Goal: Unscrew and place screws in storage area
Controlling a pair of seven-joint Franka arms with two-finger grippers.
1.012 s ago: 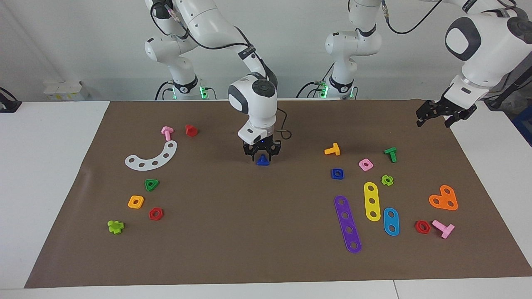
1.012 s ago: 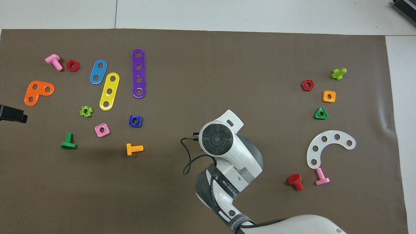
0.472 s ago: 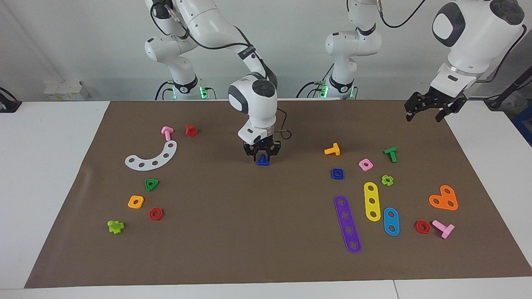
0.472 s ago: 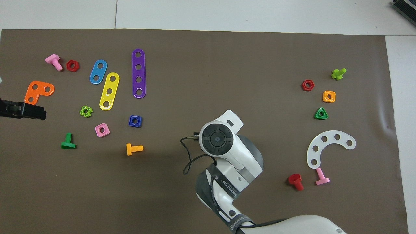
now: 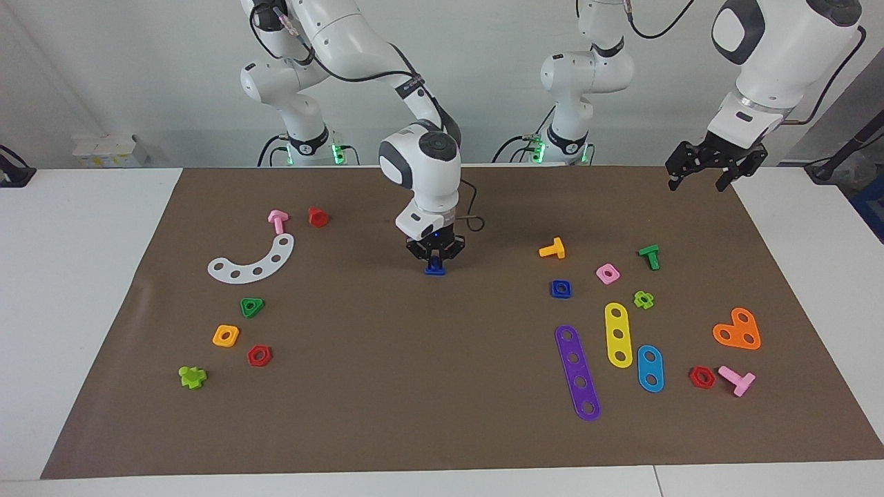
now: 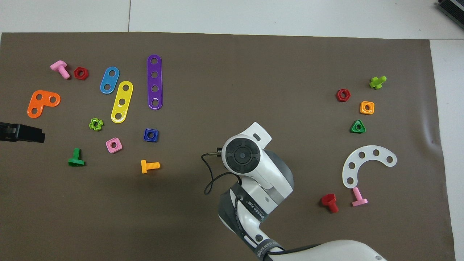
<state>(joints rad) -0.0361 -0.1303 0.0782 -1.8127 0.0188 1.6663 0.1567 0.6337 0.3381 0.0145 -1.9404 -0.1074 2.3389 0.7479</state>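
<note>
One blue screw (image 5: 435, 268), right gripper (image 5: 435, 257) clamped round.

White curved strip (image 6: 367, 164) beside pink screw (image 6: 359, 197) and red screw (image 6: 330, 202)

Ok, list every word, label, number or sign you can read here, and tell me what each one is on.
No text can be read with confidence.
Black band around the right arm: white lettering, too small and tilted to read.
Second band lower on the same arm: white lettering, also unreadable.
Brown mat and the coloured toy parts on it: no writing shows.
</note>
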